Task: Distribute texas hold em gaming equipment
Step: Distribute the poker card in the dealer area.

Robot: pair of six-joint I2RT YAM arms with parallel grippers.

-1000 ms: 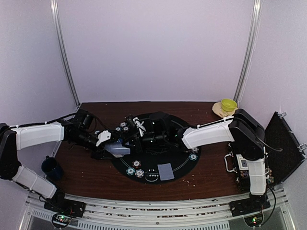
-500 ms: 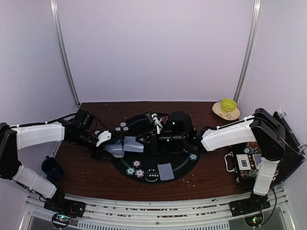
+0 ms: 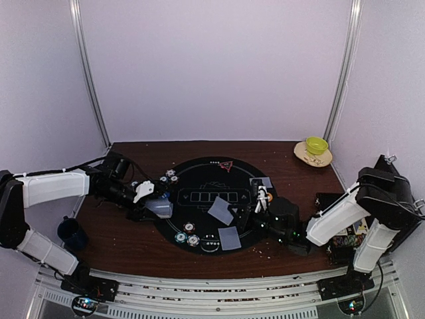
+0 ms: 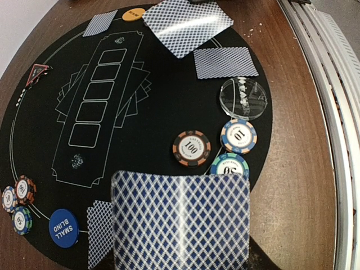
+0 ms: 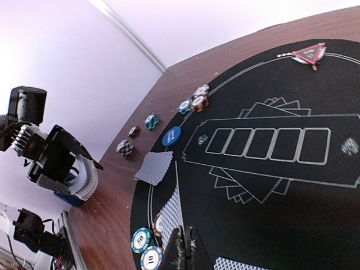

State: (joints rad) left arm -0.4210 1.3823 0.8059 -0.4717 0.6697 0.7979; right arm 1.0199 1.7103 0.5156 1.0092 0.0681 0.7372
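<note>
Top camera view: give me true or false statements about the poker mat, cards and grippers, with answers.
1. The left gripper holds a stack of blue-diamond-backed playing cards. True.
2. The five outlined slots on the round black mat hold cards. False: all are bare.
3. The small red triangle marker lies near the mat's far edge. True.
4. The yellow-green bowl stands on the mat. False: it stands at the dark wooden table's far right corner.
5. The right gripper is open. False: it is shut.

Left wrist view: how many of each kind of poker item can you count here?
Poker chips: 6
Loose face-down cards: 4
Blue button disc: 1
Orange button disc: 1
Clear disc: 1
Red triangle marker: 1
Card deck: 1
Total: 15
</note>
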